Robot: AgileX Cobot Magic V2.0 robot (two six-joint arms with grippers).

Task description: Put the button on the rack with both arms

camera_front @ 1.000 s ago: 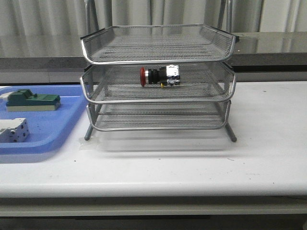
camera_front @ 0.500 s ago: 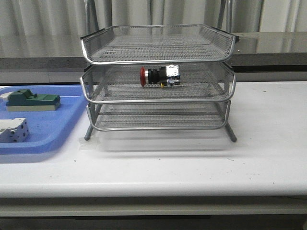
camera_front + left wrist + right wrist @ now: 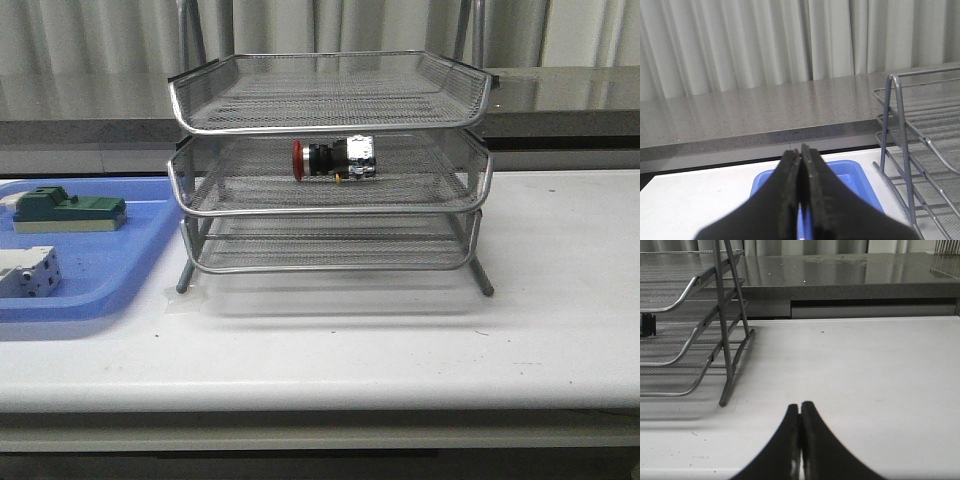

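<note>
The button (image 3: 334,159), red head to the left and silvery rear block to the right, lies on its side on the middle tier of the silver wire-mesh rack (image 3: 330,205). Neither arm shows in the front view. My left gripper (image 3: 800,152) is shut and empty, above the blue tray (image 3: 852,176), with the rack (image 3: 920,150) off to one side. My right gripper (image 3: 800,407) is shut and empty over the bare white table, apart from the rack (image 3: 695,330). A dark end of the button (image 3: 647,324) peeks in at that view's edge.
A flat blue tray (image 3: 95,285) at the left of the table holds a green block (image 3: 68,210) and a white-grey terminal block (image 3: 28,272). A grey ledge (image 3: 560,95) and curtains run behind the rack.
</note>
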